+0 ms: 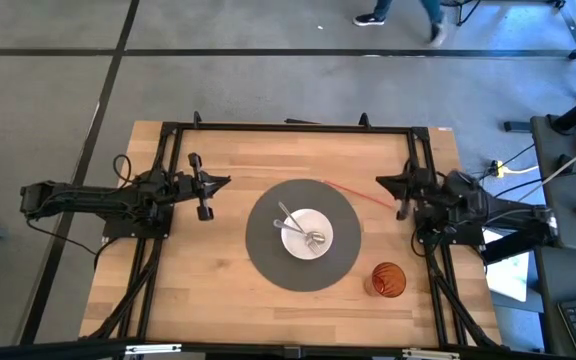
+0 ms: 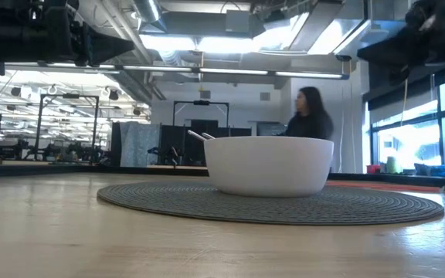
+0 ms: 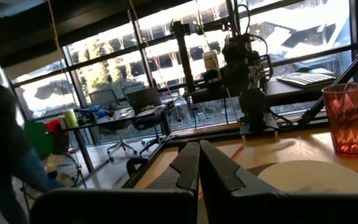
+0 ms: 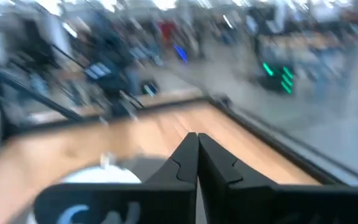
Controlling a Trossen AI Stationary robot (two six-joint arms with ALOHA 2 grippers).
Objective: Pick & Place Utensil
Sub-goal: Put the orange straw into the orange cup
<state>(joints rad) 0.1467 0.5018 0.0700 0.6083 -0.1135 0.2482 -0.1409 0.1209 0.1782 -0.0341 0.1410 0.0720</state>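
A light wooden table (image 1: 218, 300) seen from above holds a round dark grey woven placemat (image 1: 268, 260) at the centre of the frame. On it sits a white ceramic bowl (image 1: 320, 224), and two silver metal utensils lie inside, handles leaning toward the upper left, apparently already placed. A red faceted plastic cup (image 1: 389, 280) stands at lower right, clear of the mat. The left gripper (image 1: 220, 182), mid-left, and right gripper (image 1: 384, 182), mid-right, are both clenched on nothing, well apart from the bowl, the left resting and the right moving.
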